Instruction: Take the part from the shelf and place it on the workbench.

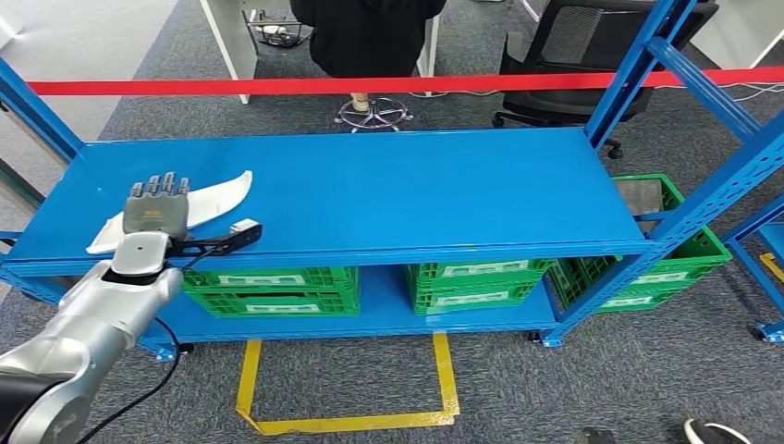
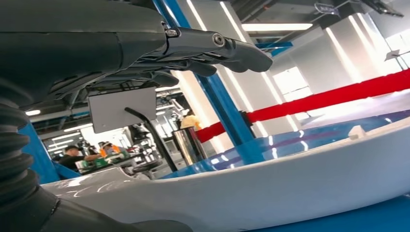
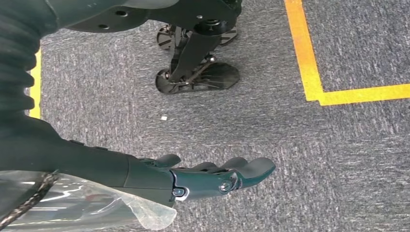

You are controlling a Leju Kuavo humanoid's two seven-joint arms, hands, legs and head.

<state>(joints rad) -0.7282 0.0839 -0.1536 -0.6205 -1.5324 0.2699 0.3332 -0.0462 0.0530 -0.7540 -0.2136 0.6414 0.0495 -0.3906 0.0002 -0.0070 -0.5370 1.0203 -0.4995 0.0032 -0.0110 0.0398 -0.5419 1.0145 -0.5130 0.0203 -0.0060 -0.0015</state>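
The left hand (image 1: pixel 157 205) is out over the near-left part of the blue shelf top (image 1: pixel 398 190), palm down, fingers stretched forward and apart, holding nothing. Directly under and just beyond it lies the white part (image 1: pixel 217 196), a long, flat, curved piece that tapers to a point. In the left wrist view the fingers (image 2: pixel 212 46) hang above the part's (image 2: pixel 290 183) pale upper face with a clear gap between, so the hand is over the part but not yet touching it; the thumb lies beneath the picture's lower-left corner, and whether it meets the part's edge I cannot tell.

The part's long axis runs on a slant: its broad end sits at the shelf's near-left edge, beside the wrist, and its narrow tip points away and to the right. The hand therefore crosses the part near its wider half, at an angle to its length rather than along it.

The right hand (image 3: pixel 212 176) hangs low by the carpeted floor (image 3: pixel 338 159), fingers loosely extended with nothing in them, well away from the shelf. Of the 2 hands, the left is plainly the nearer, and I judge the coming move to be a lowering and closing of that hand across the part's width.
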